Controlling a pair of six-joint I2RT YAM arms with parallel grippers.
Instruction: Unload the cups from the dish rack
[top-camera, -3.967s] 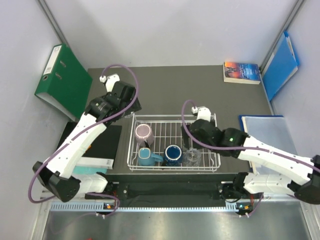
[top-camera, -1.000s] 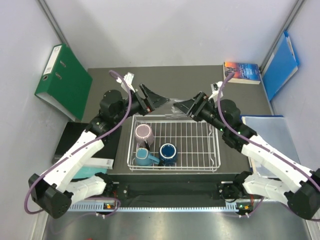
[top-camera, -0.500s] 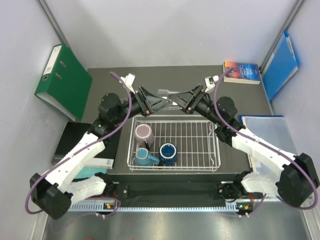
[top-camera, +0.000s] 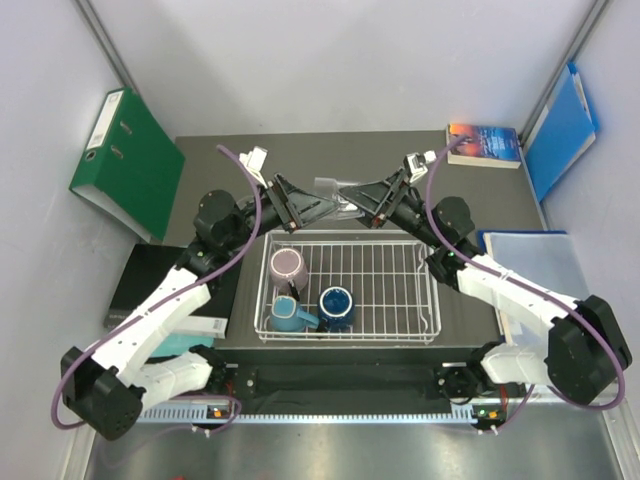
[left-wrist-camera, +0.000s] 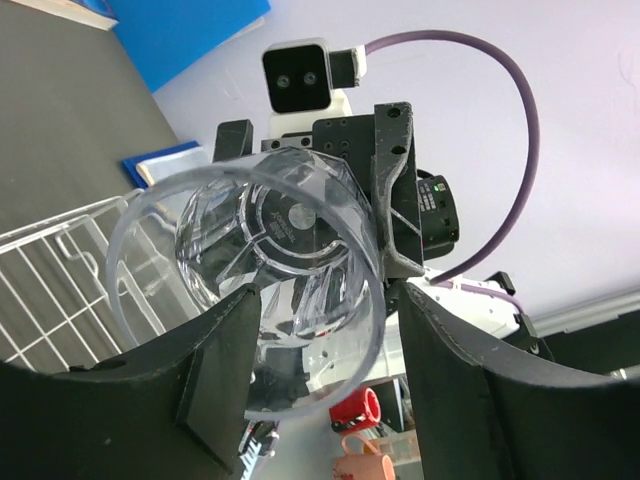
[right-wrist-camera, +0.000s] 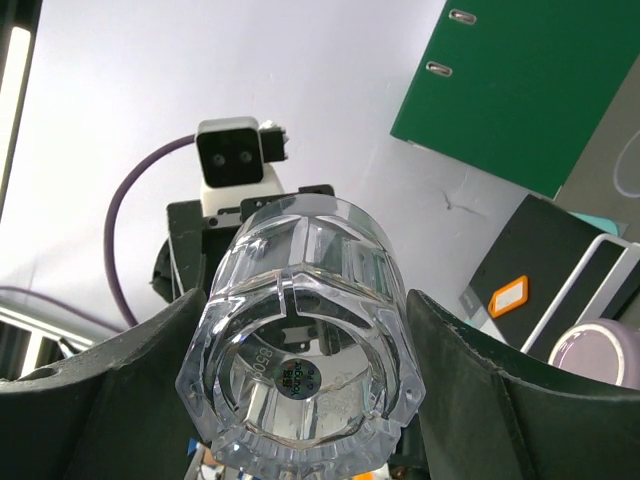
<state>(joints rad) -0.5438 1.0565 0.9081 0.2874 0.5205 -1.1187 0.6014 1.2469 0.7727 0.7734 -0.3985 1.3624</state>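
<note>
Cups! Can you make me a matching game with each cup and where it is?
1. clear tumbler
2. pink mug
3. teal mug
4. navy mug

a. far-left corner of the dish rack
b. near side of the rack, just right of the teal one
c. held up in the air, outside the rack
d. near-left corner of the rack

Pairs: 1-c, 2-a, 3-d, 4-b

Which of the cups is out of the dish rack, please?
The clear tumbler, aloft between the left fingers and right fingers; the pink mug, teal mug and navy mug sit inside the dish rack.
</note>
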